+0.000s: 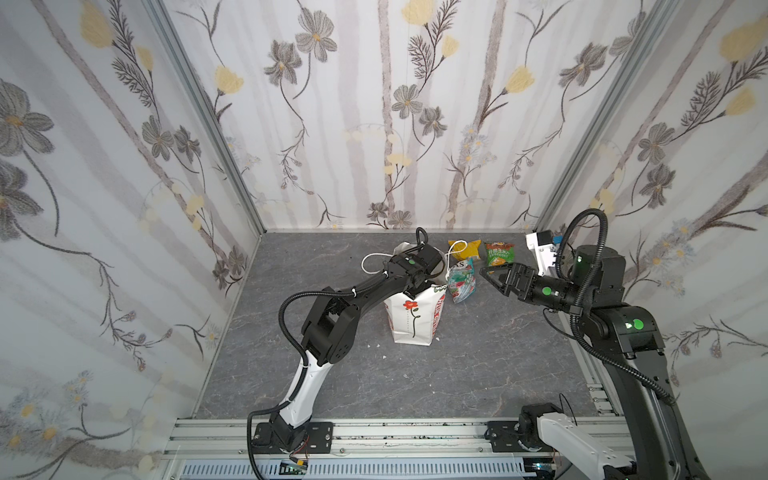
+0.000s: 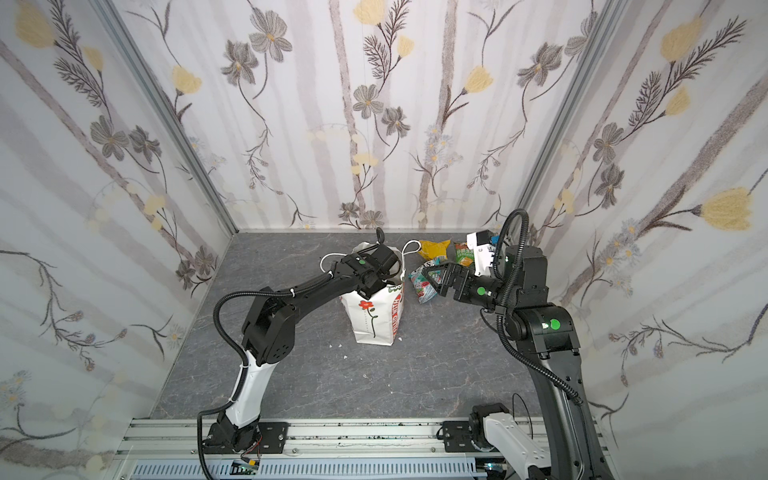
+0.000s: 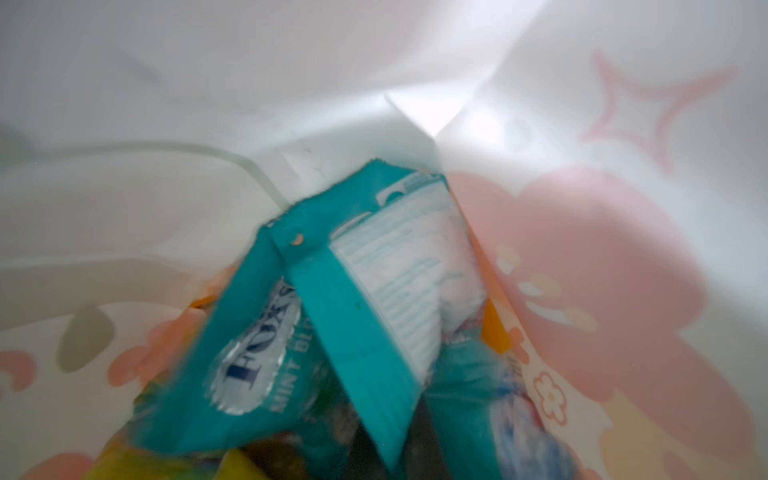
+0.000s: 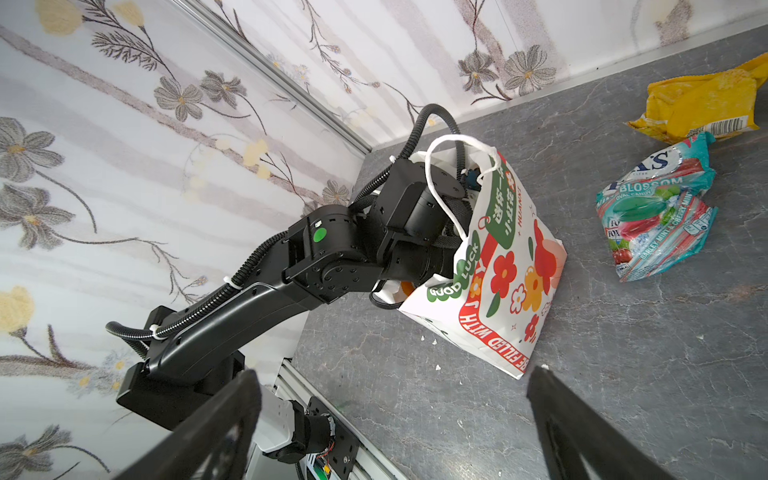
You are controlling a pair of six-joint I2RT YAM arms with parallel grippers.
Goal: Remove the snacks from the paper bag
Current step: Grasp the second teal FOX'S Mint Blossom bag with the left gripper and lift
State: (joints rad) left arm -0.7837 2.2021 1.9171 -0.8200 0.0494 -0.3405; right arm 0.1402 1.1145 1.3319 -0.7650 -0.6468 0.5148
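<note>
The white paper bag [image 1: 415, 320] [image 2: 374, 320] [image 4: 511, 266] stands upright mid-table. My left gripper is sunk into its mouth and hidden in both top views. In the left wrist view a teal snack packet [image 3: 332, 311] fills the bag's inside, its folded flap running down between the dark jaws of the left gripper [image 3: 386, 449], which is shut on it. An orange packet [image 3: 494, 328] lies behind. On the table lie a yellow packet [image 1: 465, 248] [image 4: 702, 104], a green-and-red packet [image 1: 498, 254] and a white-teal packet [image 1: 462, 284] [image 4: 656, 212]. My right gripper [image 1: 488, 274] [image 4: 395, 382] hovers open and empty right of the bag.
Flowered walls close in the grey table [image 1: 478, 374] on three sides. An aluminium rail [image 1: 374, 436] with both arm bases runs along the front edge. Small white crumbs [image 1: 384, 358] lie in front of the bag. The bag's cord handles [image 1: 370, 259] hang loose around the left wrist.
</note>
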